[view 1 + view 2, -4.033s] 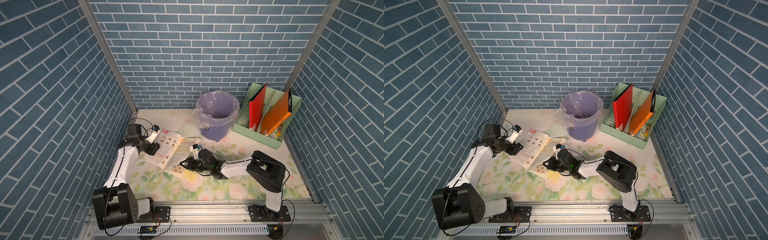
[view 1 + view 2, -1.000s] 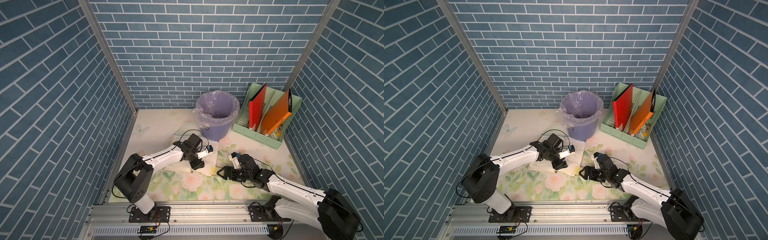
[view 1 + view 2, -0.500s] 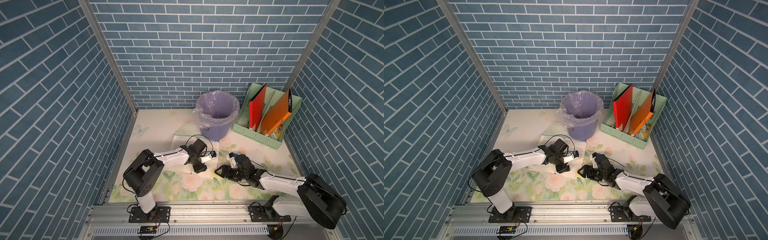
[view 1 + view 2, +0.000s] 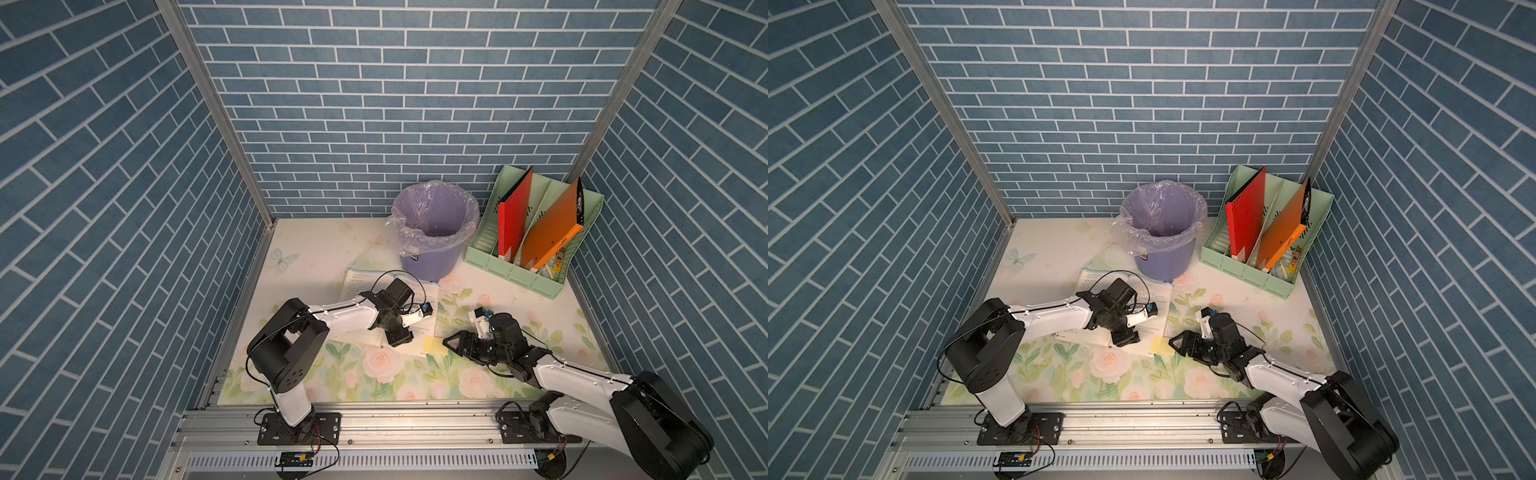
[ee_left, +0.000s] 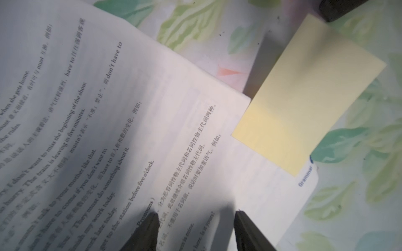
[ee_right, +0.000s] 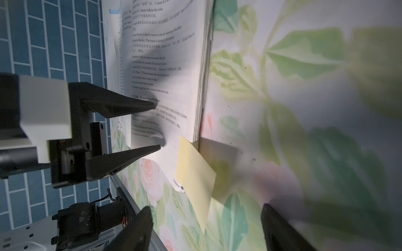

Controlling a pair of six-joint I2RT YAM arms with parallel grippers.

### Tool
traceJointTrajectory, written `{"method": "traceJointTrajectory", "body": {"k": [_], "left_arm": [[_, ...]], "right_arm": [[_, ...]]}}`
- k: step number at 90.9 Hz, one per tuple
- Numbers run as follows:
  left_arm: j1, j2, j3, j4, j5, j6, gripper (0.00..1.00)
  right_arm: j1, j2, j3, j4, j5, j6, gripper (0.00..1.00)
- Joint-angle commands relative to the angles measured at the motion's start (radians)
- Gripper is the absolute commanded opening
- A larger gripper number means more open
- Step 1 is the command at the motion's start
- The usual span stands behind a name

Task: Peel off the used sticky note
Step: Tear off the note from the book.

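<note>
1. Since a few seconds ago the open book (image 4: 358, 285) has shifted, and both my arms have regrouped at its near corner.
2. My left gripper (image 5: 195, 217) is partly open and grasps nothing. Both tips rest on the printed page just inside that corner, which I judge pins the book down.
3. The yellow sticky note (image 4: 434, 345) is still stuck at that corner. One edge lies on the page, and the rest hangs past the book's edge over the table (image 4: 316, 253).
4. My right gripper (image 6: 204, 215) is wide open and empty, just off the book, with the note's free end ahead between its jaws.
5. Nothing is peeled yet. I still have to pinch the free end and pull it off.
</note>
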Motion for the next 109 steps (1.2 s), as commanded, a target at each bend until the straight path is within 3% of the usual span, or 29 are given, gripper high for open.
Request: {"method": "traceJointTrajectory", "body": {"k": [1, 23, 43, 92, 109], "left_arm": [[0.001, 0.025, -0.011, -0.049, -0.040, -0.001, 0.60], [0.003, 0.028, -0.011, -0.051, -0.043, -0.004, 0.60], [0.002, 0.038, -0.006, -0.048, -0.046, -0.007, 0.60], [0.004, 0.043, 0.005, -0.054, -0.050, -0.008, 0.60], [0.005, 0.036, 0.004, -0.060, -0.049, -0.010, 0.60]], "right_arm": [[-0.002, 0.063, 0.008, 0.080, -0.041, -0.014, 0.75], [-0.001, 0.176, 0.053, 0.188, -0.023, -0.037, 0.50], [0.020, 0.134, 0.067, 0.157, 0.044, -0.116, 0.24], [0.151, 0.230, 0.217, -0.041, 0.189, -0.268, 0.21], [0.175, 0.227, 0.233, -0.093, 0.250, -0.295, 0.08]]}}
